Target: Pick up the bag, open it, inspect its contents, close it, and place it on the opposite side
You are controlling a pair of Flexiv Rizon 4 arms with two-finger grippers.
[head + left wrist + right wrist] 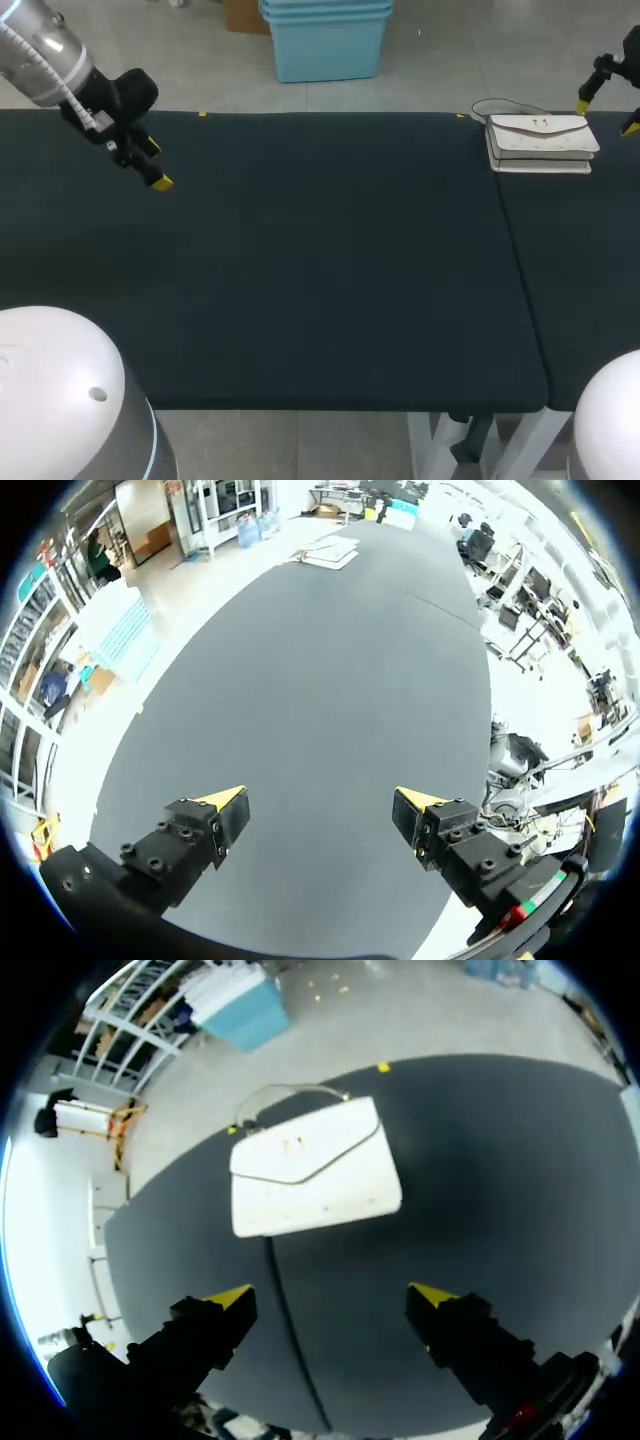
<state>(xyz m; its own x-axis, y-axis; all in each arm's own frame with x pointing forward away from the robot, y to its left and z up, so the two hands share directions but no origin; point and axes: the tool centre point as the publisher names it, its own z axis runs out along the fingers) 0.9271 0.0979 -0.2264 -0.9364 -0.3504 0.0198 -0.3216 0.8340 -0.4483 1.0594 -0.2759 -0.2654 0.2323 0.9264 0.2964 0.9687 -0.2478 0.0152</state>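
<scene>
Plainly, white bag [315, 1170] lies closed — strap [285, 1088] looped; left gripper [320, 800], right gripper [330, 1295] agape.

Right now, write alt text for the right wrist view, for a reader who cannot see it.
A closed white bag with an envelope flap lies flat on the dark table, ahead of the right gripper, whose yellow-tipped fingers stand open and clear of it.

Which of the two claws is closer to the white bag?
The right claw, open just short of the white bag; the left claw hangs at the opposite end of the table.
</scene>
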